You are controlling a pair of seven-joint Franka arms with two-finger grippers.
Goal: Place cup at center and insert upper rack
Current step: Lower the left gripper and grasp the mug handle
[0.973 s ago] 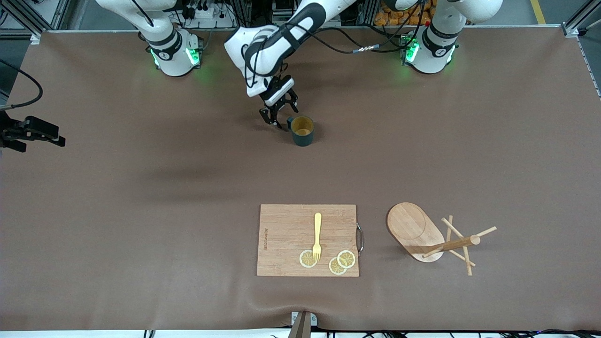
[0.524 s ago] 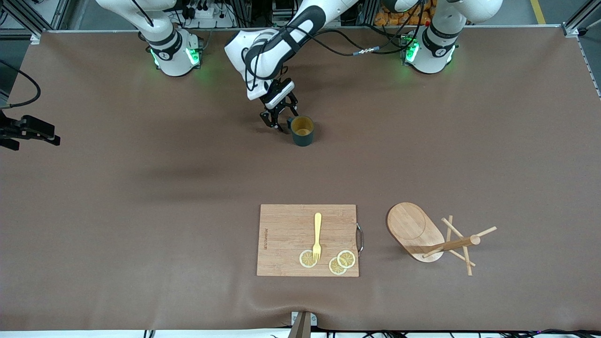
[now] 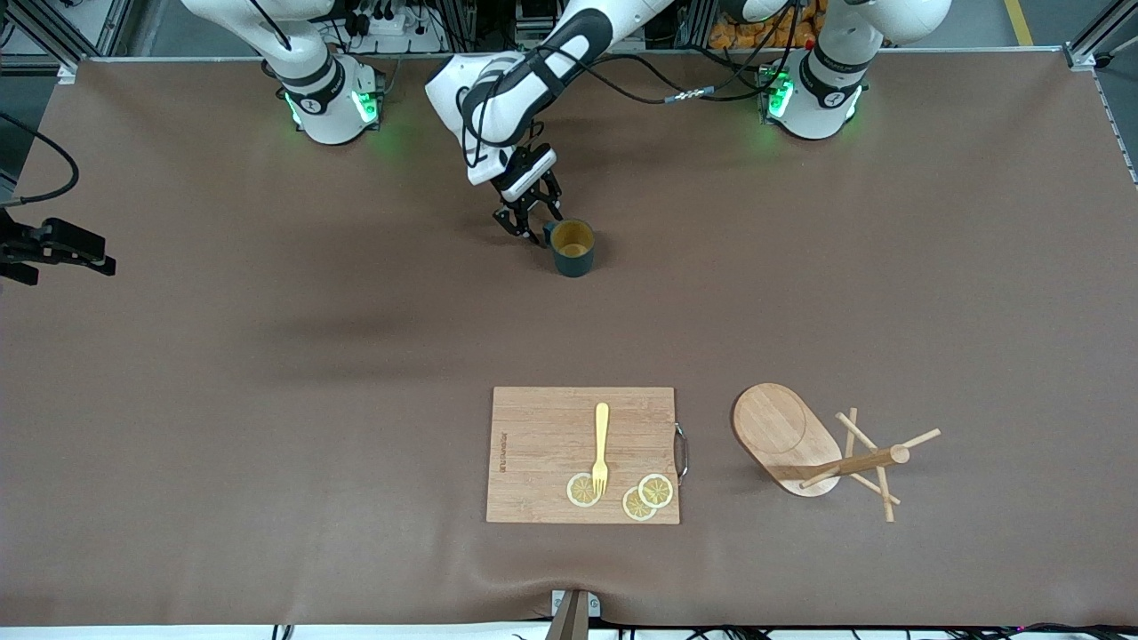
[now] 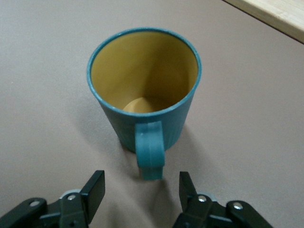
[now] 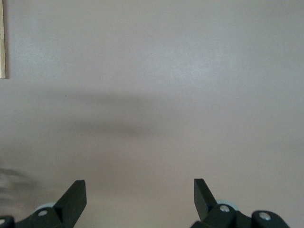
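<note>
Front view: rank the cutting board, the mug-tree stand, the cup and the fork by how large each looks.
1. Cutting board, clearly the largest.
2. Mug-tree stand, standing upright, pegs spread.
3. Fork and cup: the fork is longer, the cup broader; I would not rank them, as the cup sits farther from the camera.

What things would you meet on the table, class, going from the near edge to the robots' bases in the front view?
Cutting board with the fork and lemon slices → cup → left hand, open beside the cup's handle.
</note>
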